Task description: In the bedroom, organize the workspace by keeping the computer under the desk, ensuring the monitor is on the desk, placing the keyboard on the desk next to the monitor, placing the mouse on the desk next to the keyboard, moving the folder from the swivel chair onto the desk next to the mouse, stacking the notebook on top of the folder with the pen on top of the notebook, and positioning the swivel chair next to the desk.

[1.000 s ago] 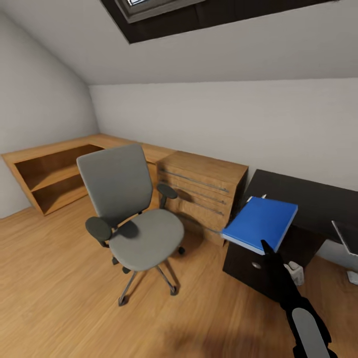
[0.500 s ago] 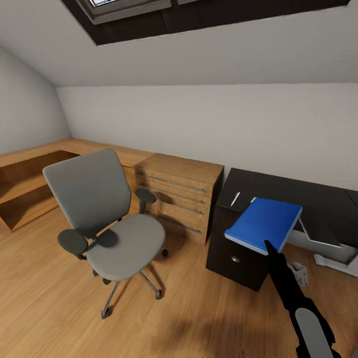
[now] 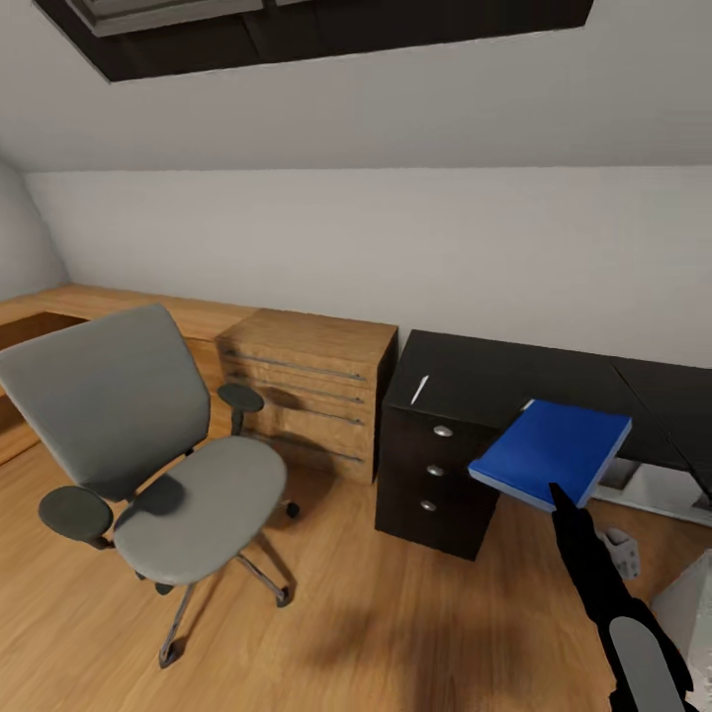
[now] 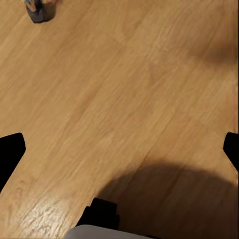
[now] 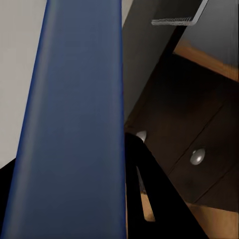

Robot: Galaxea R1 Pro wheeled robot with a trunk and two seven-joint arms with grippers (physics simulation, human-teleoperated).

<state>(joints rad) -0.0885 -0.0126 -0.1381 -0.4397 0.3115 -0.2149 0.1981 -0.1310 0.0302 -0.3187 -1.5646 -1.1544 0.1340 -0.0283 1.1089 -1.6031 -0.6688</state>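
The view has swung right, the right tool (image 3: 557, 491) still pinching the folder (image 3: 554, 450) above the desk (image 3: 475, 381).

blue folder (image 5: 74, 124) clamped in right tool (image 5: 130, 149), black drawer unit (image 5: 184, 134) with silver knobs beyond

We see our right pincer (image 3: 557, 491) gripping the near edge of the flat bright blue rectangular folder (image 3: 552, 450), which sits above and just beyond it. Behind the folder lies the glossy black worktop (image 3: 485, 376), its drawer unit (image 3: 435, 475) left of the pincer. Further left stands the light wooden dresser (image 3: 307, 391), then the grey padded swivel chair (image 3: 148, 465).
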